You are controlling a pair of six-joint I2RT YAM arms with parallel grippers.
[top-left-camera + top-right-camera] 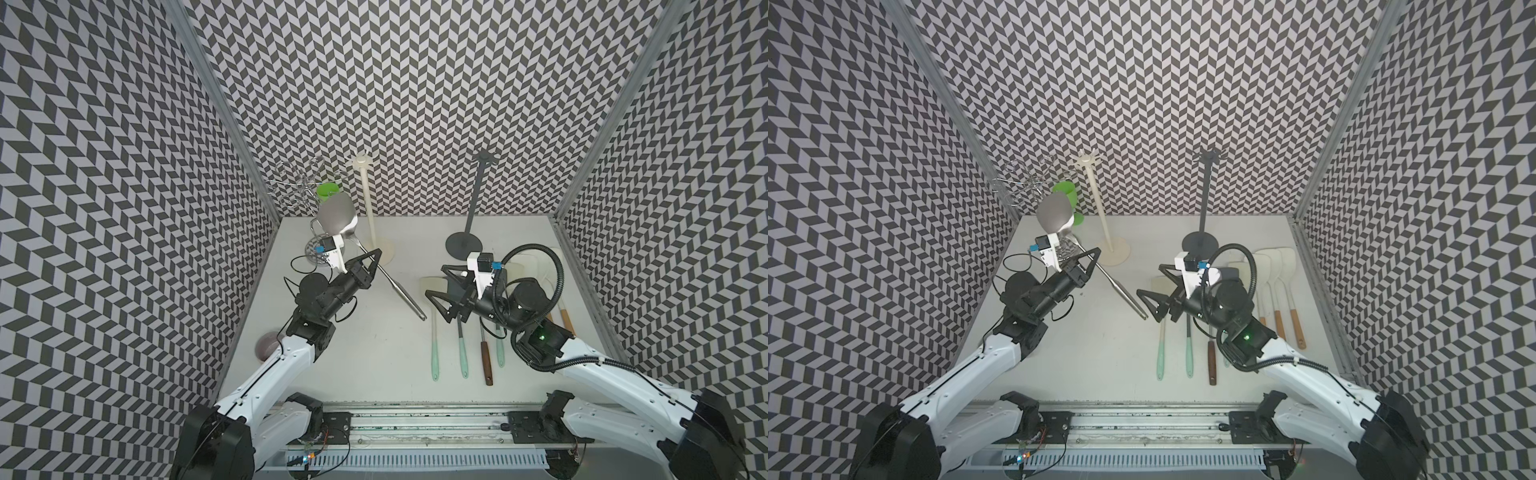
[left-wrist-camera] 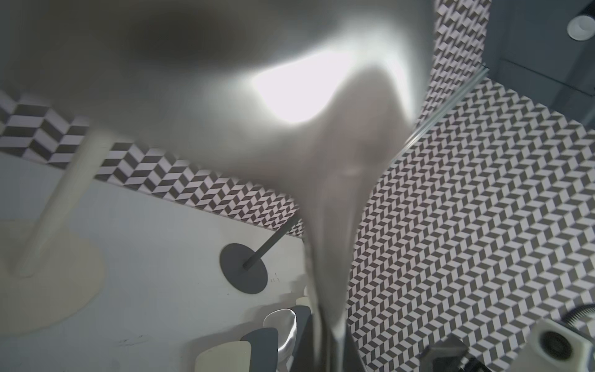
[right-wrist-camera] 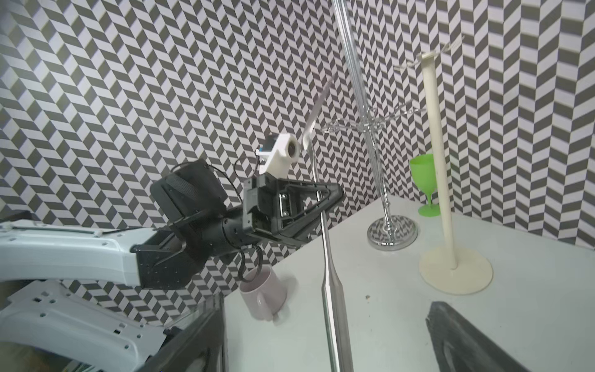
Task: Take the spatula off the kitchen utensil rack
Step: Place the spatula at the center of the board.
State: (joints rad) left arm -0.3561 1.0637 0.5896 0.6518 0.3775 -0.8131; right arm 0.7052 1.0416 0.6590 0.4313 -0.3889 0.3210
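The left claw (image 1: pixel 374 255) is clamped on the thin shaft of the polished steel spatula (image 1: pixel 395 286), which is off the racks and held in the air at a slant: its broad blade points up toward the back-left corner, and its thicker handle reaches down and forward over the white worktop (image 1: pixel 374 353). In the right wrist view the shaft (image 3: pixel 329 257) passes between the black triangular fingers (image 3: pixel 325 193), just in front of the chrome wire utensil rack (image 3: pixel 392 233). Beside that rack stand a green plastic goblet (image 1: pixel 327 192), a cream pole rack with a round foot (image 1: pixel 368 208) and, further right, a dark grey pole rack (image 1: pixel 473 199). The left wrist view is partly filled by the blurred blade. The right claw (image 1: pixel 435 280) stands spread wide, holding nothing, above a row of spatulas lying on the worktop, among them mint-handled ones (image 1: pixel 435 357). A pale mauve mug (image 3: pixel 264 293) sits at the worktop's left edge.
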